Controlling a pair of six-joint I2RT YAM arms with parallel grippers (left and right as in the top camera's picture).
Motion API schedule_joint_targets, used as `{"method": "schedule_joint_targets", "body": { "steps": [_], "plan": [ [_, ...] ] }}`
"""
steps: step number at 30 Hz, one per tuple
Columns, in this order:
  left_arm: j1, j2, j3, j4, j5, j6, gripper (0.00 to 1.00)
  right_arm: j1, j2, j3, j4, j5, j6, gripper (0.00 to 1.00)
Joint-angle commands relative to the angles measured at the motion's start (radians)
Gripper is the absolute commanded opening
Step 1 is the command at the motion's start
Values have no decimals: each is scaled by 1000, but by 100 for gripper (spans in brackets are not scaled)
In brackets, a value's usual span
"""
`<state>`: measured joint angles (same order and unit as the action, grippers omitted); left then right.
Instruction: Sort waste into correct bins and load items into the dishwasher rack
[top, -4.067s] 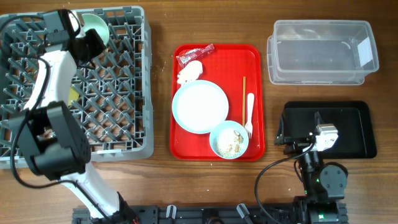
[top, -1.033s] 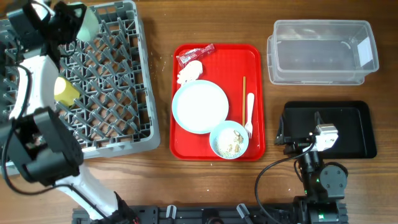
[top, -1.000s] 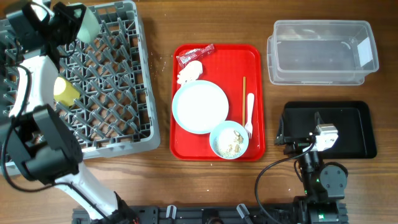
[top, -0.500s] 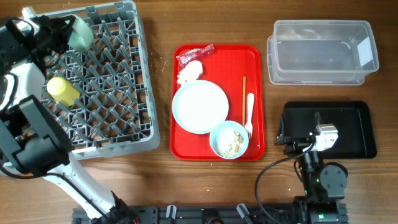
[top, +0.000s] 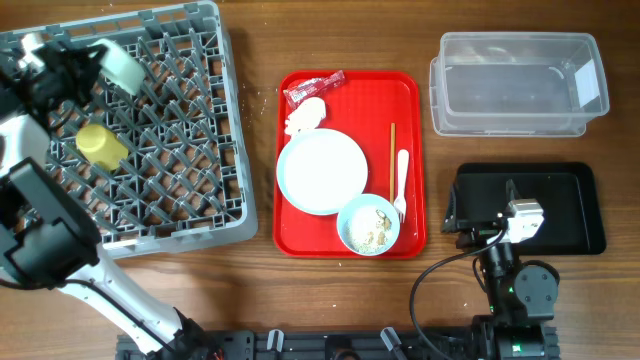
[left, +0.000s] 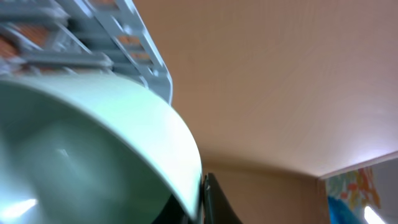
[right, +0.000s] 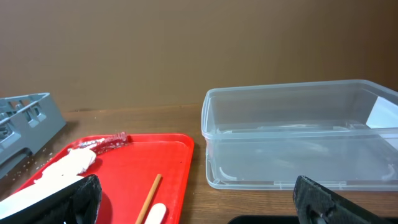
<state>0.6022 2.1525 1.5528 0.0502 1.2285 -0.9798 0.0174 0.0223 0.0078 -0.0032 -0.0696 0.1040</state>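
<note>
My left gripper (top: 88, 65) is shut on the rim of the light green bowl (top: 122, 68) and holds it tilted over the back left of the grey dishwasher rack (top: 190, 150). The bowl fills the lower left of the left wrist view (left: 81, 149), clamped by my finger (left: 200, 202). A yellow cup (top: 100, 145) lies in the rack. A red wrapper (top: 313, 90), a white napkin (top: 305, 115), a pale blue plate (top: 322, 171), a blue bowl of rice scraps (top: 368, 225), chopsticks (top: 392, 160) and a white fork (top: 402, 180) lie on the red tray. My right gripper (top: 500, 225) is open and empty (right: 205, 211) over the black tray (top: 575, 205).
The clear tub (top: 518, 85) stands at the back right, seen close in the right wrist view (right: 298, 134). The red serving tray (top: 410, 100) lies in the middle. The rack sits slightly turned on the wooden table, its corner showing in the right wrist view (right: 25, 118).
My left gripper has carried the green bowl from the rack's back edge a little to the left and up over the rack. The right arm has not moved.
</note>
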Motion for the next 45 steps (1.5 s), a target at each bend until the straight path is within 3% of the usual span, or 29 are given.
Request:
{"method": "schedule_joint_targets", "body": {
  "steps": [1, 3, 6, 9, 10, 16, 17, 18, 20, 21, 22, 26, 28, 30, 36, 41, 45],
  "plan": [
    [86, 19, -3, -6, 21, -24, 13, 5, -5, -1, 2, 10, 3, 100],
    [126, 15, -3, -6, 20, -24, 22, 5, -5, -1, 2, 10, 4, 100],
    [181, 3, -3, -6, 20, -24, 55, 5, -5, -1, 2, 10, 3, 100],
    [228, -29, -3, -11, 3, -23, 80, 5, -4, -1, 2, 10, 3, 100],
    [237, -40, -3, -14, -1, -23, 100, 5, -5, -1, 2, 10, 3, 100],
    [229, -131, -3, -115, -90, 44, 99, 5, -5, -1, 2, 10, 3, 100],
    [211, -151, -3, -134, -105, 90, 98, 5, -5, -1, 2, 10, 3, 100],
    [190, -172, -3, -153, -125, 149, 83, 5, -4, -1, 2, 10, 3, 100],
    [112, -231, -3, -253, -256, 306, 38, 5, -5, -1, 2, 10, 3, 100],
    [39, -268, -3, -337, -441, 399, 8, 5, -5, -1, 2, 10, 3, 100],
    [-19, -285, -3, -377, -592, 463, 4, 5, -5, -1, 2, 10, 3, 100],
    [-231, -283, -3, -444, -1107, 668, 4, 5, -5, -1, 2, 10, 3, 100],
    [-311, -262, -3, -445, -1309, 697, 4, 5, -4, -1, 2, 10, 3, 100],
    [-344, -244, -3, -441, -1403, 697, 4, 5, -4, -1, 2, 10, 3, 100],
    [-277, -224, -3, -498, -1414, 695, 4, 5, -5, -1, 2, 10, 3, 100],
    [-164, -224, -3, -541, -1404, 587, 4, 5, -4, -1, 2, 10, 3, 100],
    [-103, -251, -3, -536, -1243, 575, 4, 5, -5, -1, 2, 10, 3, 100]
  ]
}}
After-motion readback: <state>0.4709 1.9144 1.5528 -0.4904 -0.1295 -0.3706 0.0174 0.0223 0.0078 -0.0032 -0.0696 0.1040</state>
